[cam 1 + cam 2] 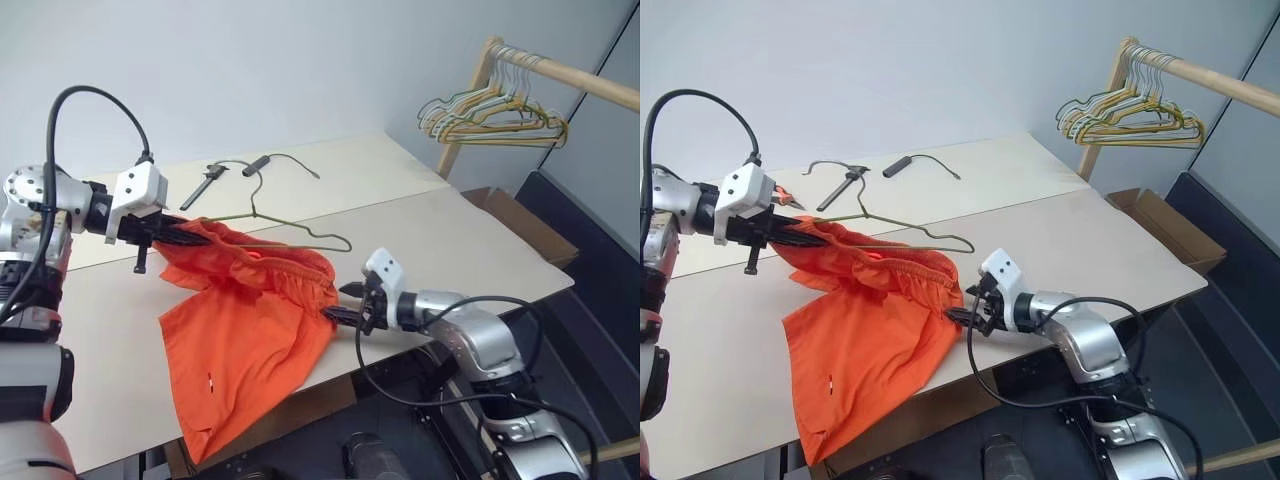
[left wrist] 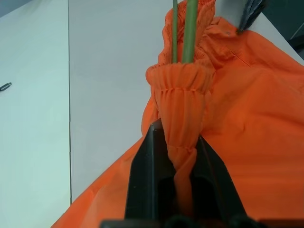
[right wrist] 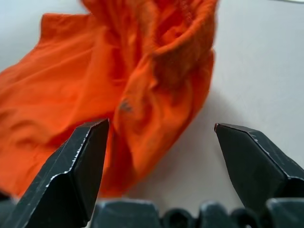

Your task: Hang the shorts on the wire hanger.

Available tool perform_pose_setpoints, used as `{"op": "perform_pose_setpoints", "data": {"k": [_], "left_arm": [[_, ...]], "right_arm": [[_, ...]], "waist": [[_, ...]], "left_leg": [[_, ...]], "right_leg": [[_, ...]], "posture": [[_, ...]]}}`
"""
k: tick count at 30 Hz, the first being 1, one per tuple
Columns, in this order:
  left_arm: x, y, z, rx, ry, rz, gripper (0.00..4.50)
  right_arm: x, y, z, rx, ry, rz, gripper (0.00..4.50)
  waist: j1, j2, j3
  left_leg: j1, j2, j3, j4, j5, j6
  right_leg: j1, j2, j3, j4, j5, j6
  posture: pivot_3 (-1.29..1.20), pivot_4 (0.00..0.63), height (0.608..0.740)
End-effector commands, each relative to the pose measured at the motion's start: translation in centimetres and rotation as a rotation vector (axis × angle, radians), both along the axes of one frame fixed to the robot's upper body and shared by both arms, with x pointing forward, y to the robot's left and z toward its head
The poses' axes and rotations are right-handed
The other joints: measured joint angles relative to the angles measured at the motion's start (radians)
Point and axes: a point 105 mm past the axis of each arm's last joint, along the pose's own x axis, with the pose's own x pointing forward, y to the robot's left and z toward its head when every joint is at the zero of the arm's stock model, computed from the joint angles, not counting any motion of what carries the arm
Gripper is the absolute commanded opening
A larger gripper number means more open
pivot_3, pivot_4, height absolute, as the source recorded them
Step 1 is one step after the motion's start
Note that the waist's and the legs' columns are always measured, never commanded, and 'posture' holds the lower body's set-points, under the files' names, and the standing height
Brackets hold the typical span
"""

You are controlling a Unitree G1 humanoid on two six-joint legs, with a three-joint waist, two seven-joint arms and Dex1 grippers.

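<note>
Left gripper point(image 2: 179, 154) was clamped on the gathered waistband of the orange shorts point(image 2: 247, 109), two thin green wires of the wire hanger point(image 2: 189, 33) emerging from the bunched elastic, pale tabletop point(image 2: 104, 71) beneath, fabric spreading beyond.

Pale table point(image 1: 470, 240) against plain grey wall point(image 1: 300, 70); wooden rack point(image 1: 560, 75) at right, bearing hangers point(image 1: 490, 115)

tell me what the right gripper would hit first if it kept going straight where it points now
Most likely the shorts: the right gripper, fingers apart, faces the orange fabric bunched just ahead on the table. How near is unclear.
</note>
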Motion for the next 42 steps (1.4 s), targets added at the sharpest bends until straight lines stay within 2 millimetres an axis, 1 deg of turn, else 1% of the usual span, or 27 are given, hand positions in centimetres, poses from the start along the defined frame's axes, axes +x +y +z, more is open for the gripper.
{"op": "perform_pose_setpoints", "data": {"k": [1, 4, 7, 9, 11, 15, 18, 20, 26, 32, 35, 38, 42], "left_arm": [[-0.2, 0.0, 1.6, 0.0, -0.053, -0.004, 0.0], [-0.1, 0.1, 1.6, -0.001, -0.056, 0.003, 0.0], [-0.2, 0.2, 1.4, -0.001, -0.054, 0.009, 0.0], [-0.3, 0.4, 1.3, -0.003, -0.052, 0.012, 0.0], [-0.5, 0.6, 1.3, -0.006, -0.052, 0.016, 0.0], [-1.4, 1.1, 1.5, -0.03, -0.05, 0.002, 0.0], [-2.5, 1.4, 1.6, -0.036, -0.037, -0.023, 0.0], [-2.7, 1.7, 1.7, -0.029, -0.028, -0.019, 0.0], [-2.7, 2.4, 1.3, 0.019, -0.016, -0.002, 0.0], [-2.2, 3.1, 0.2, 0.097, -0.005, 0.024, 0.0], [-1.9, 3.3, -0.3, 0.13, -0.008, 0.033, 0.0], [-1.5, 2.8, -0.3, 0.129, -0.024, 0.021, 0.0], [-0.9, 1.9, -0.4, 0.18, -0.051, -0.005, 0.0]], "right_arm": [[0.9, 0.5, 1.5, 0.045, -0.023, -0.013, 3.56], [1.1, 0.4, 1.5, 0.062, -0.008, -0.034, 2.57], [1.3, 0.4, 1.7, 0.084, -0.002, -0.048, 1.42], [1.4, 0.2, 1.6, 0.092, 0.014, -0.062, 0.78], [1.7, 0.0, 1.6, 0.109, 0.036, -0.086, 0.03], [2.0, -0.8, 2.0, 0.169, 0.084, -0.099, 0.03], [2.3, -2.0, 2.4, 0.202, 0.118, -0.1, 0.03], [2.3, -2.8, 2.7, 0.205, 0.123, -0.085, 0.03], [2.6, -4.7, 3.0, 0.126, 0.076, -0.041, 0.03], [2.6, -5.3, 3.5, 0.092, 0.04, -0.016, 0.03], [2.3, -5.2, 3.9, 0.009, -0.075, 0.017, 0.03], [1.7, -4.9, 4.1, -0.16, -0.245, 0.093, 0.03], [1.5, -4.1, 5.6, -0.262, -0.349, 0.148, 0.03]], "waist": [[0.0, 0.0, 0.0], [0.002, 0.0, 0.0], [0.001, 0.0, 0.0], [0.0, 0.0, 0.0], [0.0, 0.0, 0.0], [-0.002, 0.0, 0.0], [-0.004, 0.0, 0.0], [-0.001, 0.0, 0.0], [0.02, 0.0, 0.0], [0.023, 0.0, 0.0], [0.023, 0.0, 0.0], [0.026, 0.0, 0.0], [0.027, 0.0, 0.0]], "left_leg": [[0.0, 0.0, 0.0, 0.0, 0.0, 0.0], [-0.001, 0.0, 0.0, 0.0, 0.0, 0.0], [-0.001, 0.0, 0.0, 0.0, 0.0, 0.0], [-0.001, 0.0, 0.0, 0.0, 0.0, 0.0], [-0.001, 0.0, 0.0, 0.0, 0.0, 0.0], [0.0, 0.001, 0.0, 0.0, 0.0, 0.0], [0.0, 0.001, 0.0, 0.0, 0.0, 0.0], [0.0, 0.001, 0.0, 0.0, 0.0, 0.0], [0.0, 0.0, 0.0, 0.0, -0.001, 0.001], [0.0, 0.0, 0.0, 0.0, 0.0, 0.001], [0.0, 0.0, 0.0, 0.0, -0.001, 0.001], [-0.001, 0.0, 0.0, 0.0, -0.001, 0.001], [-0.003, 0.0, 0.0, 0.001, -0.001, 0.001]], "right_leg": [[0.0, 0.0, 0.0, 0.0, 0.0, 0.0], [0.0, 0.0, -0.001, 0.0, 0.0, 0.0], [0.0, 0.0, 0.0, 0.0, 0.0, 0.0], [0.0, 0.0, 0.0, 0.0, 0.0, 0.0], [0.0, 0.0, 0.0, 0.0, 0.0, 0.0], [0.0, 0.0, 0.0, 0.001, 0.0, 0.0], [-0.001, 0.0, 0.0, 0.001, 0.0, 0.0], [0.0, 0.0, 0.0, 0.001, 0.0, 0.0], [0.0, 0.0, -0.001, 0.0, 0.0, 0.0], [0.0, 0.0, -0.001, 0.0, 0.0, 0.0], [0.0, 0.0, -0.001, 0.0, 0.0, 0.0], [-0.001, 0.0, -0.001, 0.0, 0.0, 0.0], [-0.001, 0.0, -0.002, 0.0, 0.0, 0.0]], "posture": [[-0.17, 0.0, 0.74], [-0.17, 0.0, 0.74], [-0.17, 0.0, 0.74], [-0.17, 0.0, 0.74], [-0.17, 0.0, 0.74], [-0.17, 0.0, 0.74], [-0.17, 0.0, 0.74], [-0.17, 0.0, 0.74], [-0.17, 0.0, 0.74], [-0.17, 0.0, 0.74], [-0.17, 0.0, 0.74], [-0.17, 0.0, 0.74], [-0.17, 0.0, 0.74]]}}
